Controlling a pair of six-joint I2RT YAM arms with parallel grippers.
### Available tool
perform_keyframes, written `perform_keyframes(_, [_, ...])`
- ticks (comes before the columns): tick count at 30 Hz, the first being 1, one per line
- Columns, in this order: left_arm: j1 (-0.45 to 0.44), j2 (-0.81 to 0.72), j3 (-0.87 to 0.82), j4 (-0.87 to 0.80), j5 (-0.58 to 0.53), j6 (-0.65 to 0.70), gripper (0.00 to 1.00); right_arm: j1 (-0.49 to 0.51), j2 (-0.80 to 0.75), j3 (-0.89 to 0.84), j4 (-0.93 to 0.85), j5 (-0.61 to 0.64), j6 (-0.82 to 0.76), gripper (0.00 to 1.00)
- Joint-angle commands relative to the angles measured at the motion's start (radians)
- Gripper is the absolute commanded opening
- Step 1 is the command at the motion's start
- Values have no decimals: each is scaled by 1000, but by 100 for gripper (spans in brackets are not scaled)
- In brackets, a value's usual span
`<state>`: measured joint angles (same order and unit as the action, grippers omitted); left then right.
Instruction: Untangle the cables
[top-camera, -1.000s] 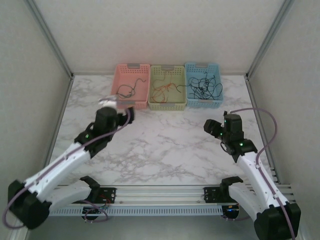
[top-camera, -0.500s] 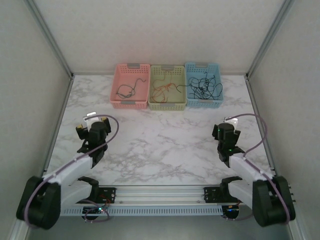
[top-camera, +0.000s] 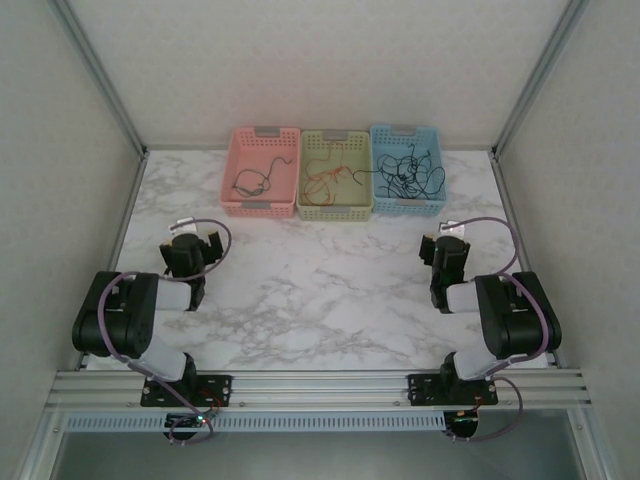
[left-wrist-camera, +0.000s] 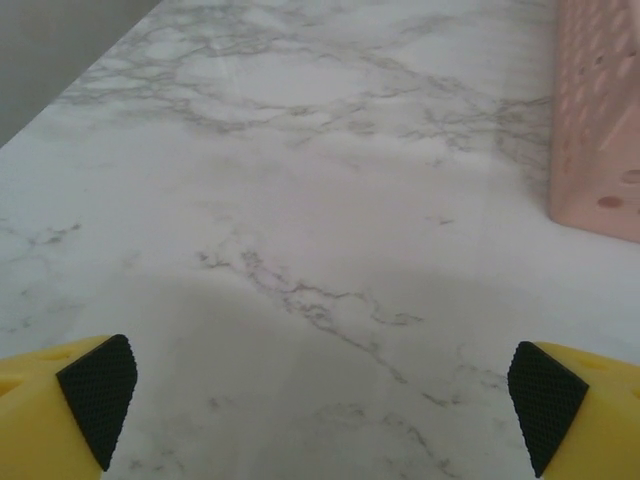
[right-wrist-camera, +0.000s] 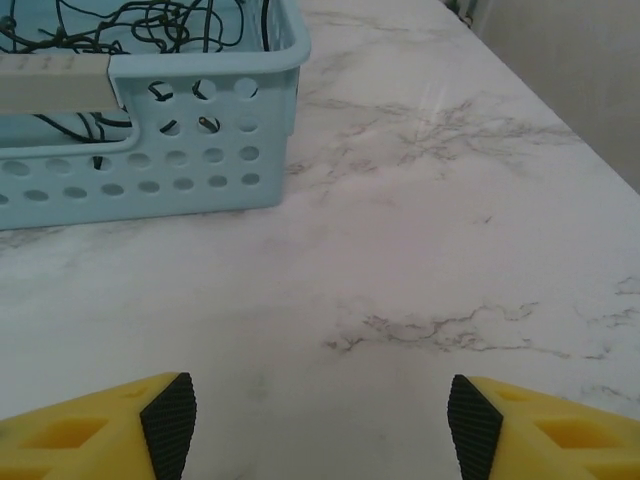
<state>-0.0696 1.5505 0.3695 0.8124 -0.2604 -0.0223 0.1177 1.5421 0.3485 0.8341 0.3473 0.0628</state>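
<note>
We see a marble table with our two arms folded low at its near edge, the left arm and the right arm. Along the far edge stand a pink basket, a green basket and a blue basket, side by side. Our left gripper sits low over bare marble near the pink basket's corner, jaws spread wide with nothing between them. Our right gripper faces the blue basket, jaws likewise apart and empty. The cables lie inside the baskets: a few dark ones in the pink, red-orange ones in the green, a black tangle in the blue.
</note>
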Motion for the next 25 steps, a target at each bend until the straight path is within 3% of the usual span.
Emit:
perform_keyframes(1, [12, -16, 31, 32, 92, 4, 100, -19, -4, 26, 25, -55, 5, 99])
perform_keyframes(16, [12, -13, 28, 41, 93, 4, 100, -19, 1, 24, 38, -57, -1, 99])
perform_keyframes(20, [11, -13, 29, 41, 92, 4, 100, -43, 1, 51, -15, -189, -19, 99])
perform_keyframes(25, [12, -13, 29, 42, 93, 4, 100, -47, -2, 40, 3, -214, -27, 99])
